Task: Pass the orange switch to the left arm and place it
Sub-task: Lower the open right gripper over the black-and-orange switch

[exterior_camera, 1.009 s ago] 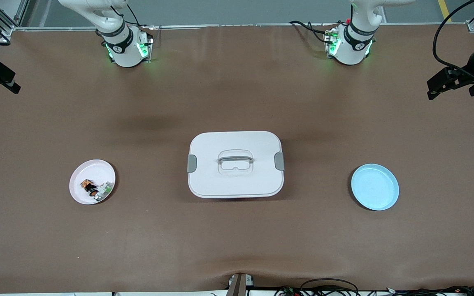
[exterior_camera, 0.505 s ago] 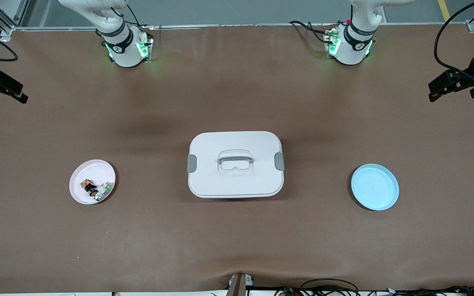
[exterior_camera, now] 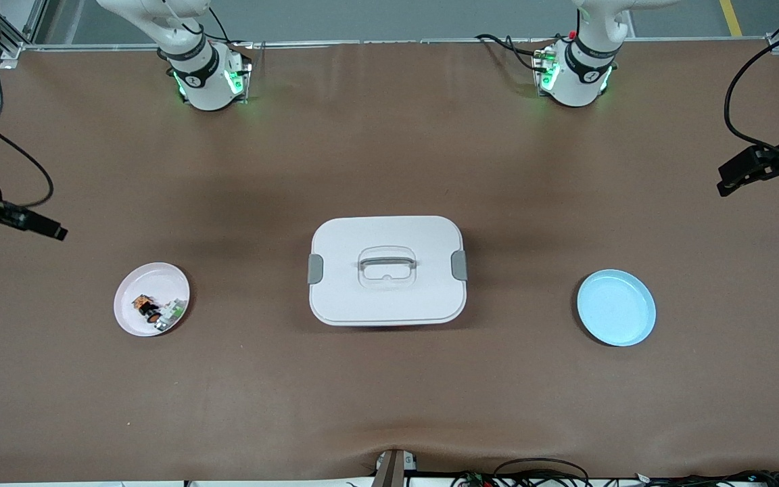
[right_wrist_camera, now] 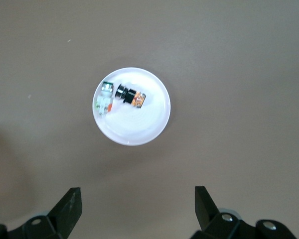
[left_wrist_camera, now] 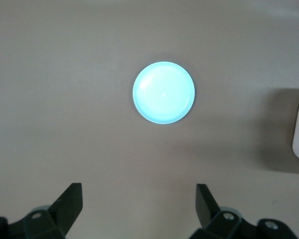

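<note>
— Looking at the table (exterior_camera: 389, 419), where is the switch (exterior_camera: 146, 308) found?

— It is seen lying on a pink plate (exterior_camera: 134, 318) toward the right arm's end, touching a green-and-white part (exterior_camera: 172, 312) on the same plate. The box (exterior_camera: 387, 270) is set at the table's middle, lid on, between that plate and a blue plate (exterior_camera: 616, 316) toward the left arm's end.

— How are the claws held?

— The right gripper (right_wrist_camera: 138, 205) is held up in the air at its end of the table, fingers spread wide, nothing gripped; the pink plate is framed in its wrist view. The left gripper (left_wrist_camera: 139, 201) is held likewise at its own end, fingers spread, nothing gripped, with the blue plate framed in its wrist view.
</note>
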Robot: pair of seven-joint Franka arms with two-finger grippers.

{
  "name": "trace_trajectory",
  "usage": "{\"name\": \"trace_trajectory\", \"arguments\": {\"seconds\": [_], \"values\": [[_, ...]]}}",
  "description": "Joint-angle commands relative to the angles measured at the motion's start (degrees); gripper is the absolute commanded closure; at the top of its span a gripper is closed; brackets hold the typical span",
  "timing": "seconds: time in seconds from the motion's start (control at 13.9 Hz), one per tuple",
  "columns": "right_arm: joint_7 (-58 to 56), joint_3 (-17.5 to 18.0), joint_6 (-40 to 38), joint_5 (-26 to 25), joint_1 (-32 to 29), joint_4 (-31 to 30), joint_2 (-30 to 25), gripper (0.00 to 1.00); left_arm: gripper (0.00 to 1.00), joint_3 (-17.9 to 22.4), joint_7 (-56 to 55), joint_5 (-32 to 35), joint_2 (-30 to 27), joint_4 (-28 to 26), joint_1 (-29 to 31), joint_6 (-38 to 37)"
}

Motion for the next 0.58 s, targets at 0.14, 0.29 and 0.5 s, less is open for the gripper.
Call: {"name": "trace_trajectory", "arguments": {"seconds": [0.14, 0.29, 0.5], "values": [[8.2, 0.6, 8.8, 2.7, -0.6, -0.9, 6.8, 0.00, 0.00, -0.1, 0.7, -0.8, -0.1, 0.9, 0.8, 0.0], [8.2, 0.6, 11.8, 5.7, -0.4, -1.5, 9.1, 0.00, 0.00, -0.1, 0.7, -0.8, -0.1, 0.9, 0.8, 0.0], [8.3, 0.6, 16.6, 7.4, -0.4, -1.5, 13.6, 0.00, 0.00, -0.1, 0.7, -0.8, -0.1, 0.9, 0.8, 0.0]]}}
